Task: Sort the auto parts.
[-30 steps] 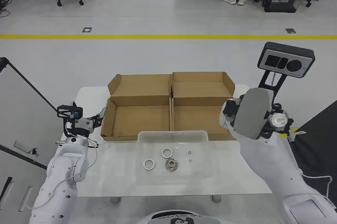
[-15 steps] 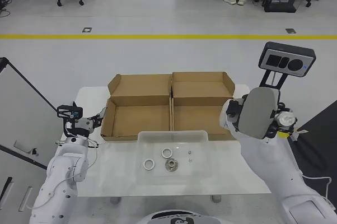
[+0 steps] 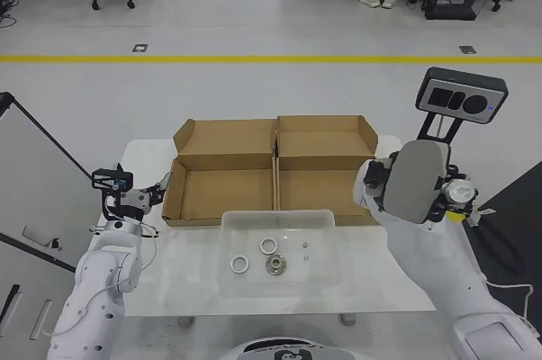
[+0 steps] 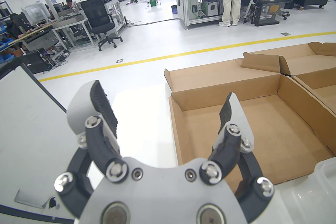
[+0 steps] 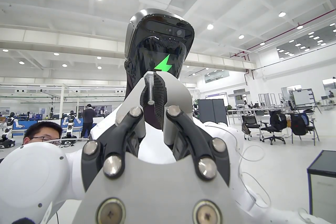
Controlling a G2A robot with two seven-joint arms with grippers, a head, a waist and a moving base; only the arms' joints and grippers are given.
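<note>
1. The right gripper (image 5: pixel 155 83) has its fingers drawn almost together on a threaded bolt (image 5: pixel 150 89). The bolt lies lengthwise along the pads, and the fingers point up, away from the bench (image 3: pixel 185 279).
2. The thread gives the pads little flat surface. I judge the bolt could roll or slip out as the wrist turns down, and land beside a box rather than in it.
3. The left gripper (image 4: pixel 165 104) is spread wide with nothing between its fingers. The left cardboard box (image 4: pixel 236 130) has its near wall just ahead of them, so a careless advance could shove the box askew.
4. Two rings (image 3: pixel 269 244) and a gear-like part (image 3: pixel 275 265) lie in the clear tray (image 3: pixel 275 214), well apart from both sets of fingers. They are low and small, so closing fingers may push them aside.
</note>
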